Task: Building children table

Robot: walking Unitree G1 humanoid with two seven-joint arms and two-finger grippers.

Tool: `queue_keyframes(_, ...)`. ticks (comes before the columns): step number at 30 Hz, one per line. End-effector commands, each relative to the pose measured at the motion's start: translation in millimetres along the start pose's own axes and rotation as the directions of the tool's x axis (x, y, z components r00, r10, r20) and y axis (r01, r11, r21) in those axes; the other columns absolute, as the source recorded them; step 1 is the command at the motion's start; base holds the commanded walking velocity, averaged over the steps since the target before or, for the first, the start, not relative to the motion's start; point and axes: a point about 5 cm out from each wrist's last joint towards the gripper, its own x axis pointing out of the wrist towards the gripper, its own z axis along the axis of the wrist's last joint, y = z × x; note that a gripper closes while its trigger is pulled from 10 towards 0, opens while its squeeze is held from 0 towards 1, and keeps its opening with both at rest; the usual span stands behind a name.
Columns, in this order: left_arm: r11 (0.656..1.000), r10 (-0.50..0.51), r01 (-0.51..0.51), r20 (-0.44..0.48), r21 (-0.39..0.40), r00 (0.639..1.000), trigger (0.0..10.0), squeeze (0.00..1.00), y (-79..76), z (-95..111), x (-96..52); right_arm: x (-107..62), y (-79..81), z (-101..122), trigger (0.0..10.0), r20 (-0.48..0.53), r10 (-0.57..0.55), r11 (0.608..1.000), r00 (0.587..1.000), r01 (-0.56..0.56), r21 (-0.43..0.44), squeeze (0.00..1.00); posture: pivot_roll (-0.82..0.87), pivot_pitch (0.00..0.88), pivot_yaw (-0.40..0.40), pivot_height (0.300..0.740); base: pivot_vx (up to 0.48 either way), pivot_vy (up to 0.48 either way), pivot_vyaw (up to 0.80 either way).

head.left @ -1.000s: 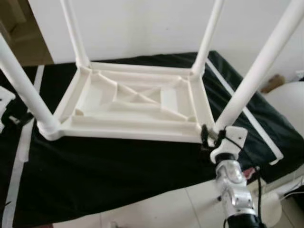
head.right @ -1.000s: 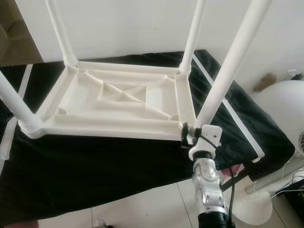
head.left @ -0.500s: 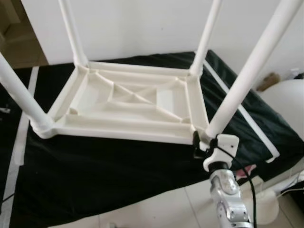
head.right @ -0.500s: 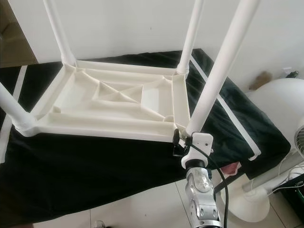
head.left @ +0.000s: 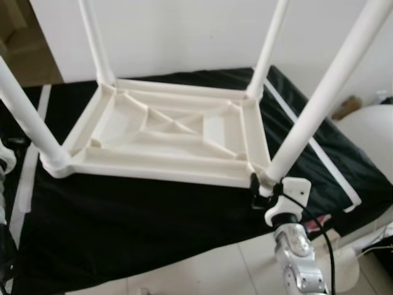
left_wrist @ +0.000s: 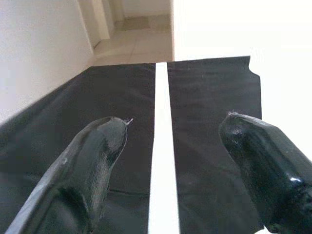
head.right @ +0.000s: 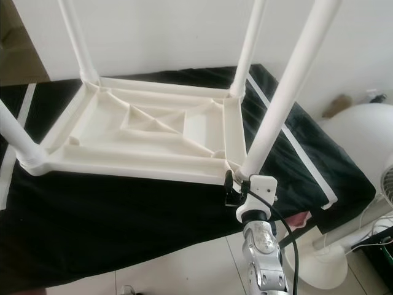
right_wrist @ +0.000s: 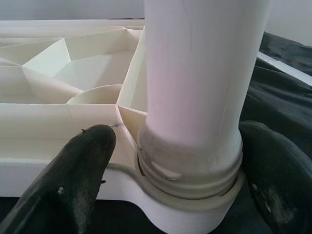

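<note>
Upturned white children's table [head.left: 175, 132] lies mid-frame on the black-draped worktop [head.left: 123, 215], four legs up. Right pincer [right_wrist: 180, 161] straddles the near-right leg [head.left: 319, 104] at its socket; contact unclear. Likely seating that leg: next twist or press. Left wrist view: left pincer [left_wrist: 173, 141] spread over cloth, holding nothing.

Home interior, pale tiled floor [head.right: 184, 270], plain white wall [head.left: 184, 37], doorway and hallway [left_wrist: 141, 24] beyond, black cloth [head.left: 153, 227] spread over the worktop, white standing fan base [head.right: 325, 264] with cables nearby
</note>
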Motion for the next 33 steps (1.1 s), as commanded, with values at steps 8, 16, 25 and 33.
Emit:
queue_keyframes(8, 0.863, -0.504, 0.506, 0.065, -0.007, 0.861, 10.0, 0.0, -66.0, -8.5, -1.2, -4.3, -7.0, -17.3, 10.0, -0.095, -0.042, 0.999, 0.995, 0.04, -0.02, 0.0, -0.01, 0.077, -0.033, 0.74, 0.0, 0.0, 0.0)
queue_keyframes(16, 0.469, -0.864, 0.871, 0.13, -0.143, 0.487, 10.0, 0.0, -110.5, -23.1, -43.9, 0.7, -43.0, -17.7, 10.0, -0.107, -0.169, 0.984, 0.98, 0.162, -0.07, 0.0, -0.02, 0.096, -0.038, 0.74, 0.0, 0.0, 0.0)
queue_keyframes(25, 0.34, -0.92, 0.924, 0.142, -0.176, 0.366, 10.0, 0.0, -118.0, -21.4, -75.3, 19.3, -62.6, -6.0, 10.0, -0.072, -0.047, 0.998, 0.996, 0.043, -0.053, 0.0, -0.01, 0.1, -0.032, 0.74, 0.0, 0.0, 0.0)
queue_keyframes(33, 0.303, -0.934, 0.925, 0.121, -0.23, 0.336, 10.0, 0.0, -122.7, -19.6, -100.6, 22.1, -87.8, -2.5, 10.0, -0.007, -0.229, 0.967, 0.973, 0.227, -0.119, 0.0, 0.01, 0.101, -0.05, 0.74, 0.0, 0.0, 0.0)
